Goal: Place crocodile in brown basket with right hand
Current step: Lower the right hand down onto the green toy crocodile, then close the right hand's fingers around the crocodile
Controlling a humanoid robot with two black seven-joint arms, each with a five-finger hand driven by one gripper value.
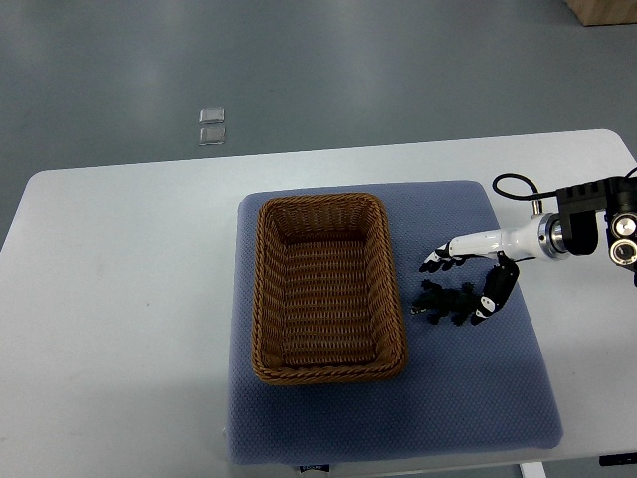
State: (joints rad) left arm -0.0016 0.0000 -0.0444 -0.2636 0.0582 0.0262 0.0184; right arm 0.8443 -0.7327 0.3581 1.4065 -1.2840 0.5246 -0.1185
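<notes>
my right hand (470, 251) comes in from the 3 o'clock edge of the table (119, 299) and hangs over the right part of the blue mat (478, 398). its fingers (435, 264) are spread and stretched toward 9 o'clock, toward the basket, while the thumb (493, 289) angles down toward 6 o'clock. the hand is wide and has closed on nothing.

the crocodile (438, 302) is a small dark shape lying flat on the mat, just at 7 o'clock from my palm. it sits under the stretched fingers and to the 9 o'clock side of the thumb, in the open space between them. the thumb tip is right at the crocodile's 3 o'clock end; i cannot tell whether it touches. the fingers are apart from it, on its 12 o'clock side.

the brown basket (267, 299) stands on the left part of the same mat, at 9 o'clock from the crocodile and near it, with a strip of mat between the two. nothing lies inside it that i can see.

a black cable (510, 183) loops at 12 o'clock from my wrist. off the table, on the floor at 11 o'clock, are two small clear squares (211, 126), well apart from everything else.
</notes>
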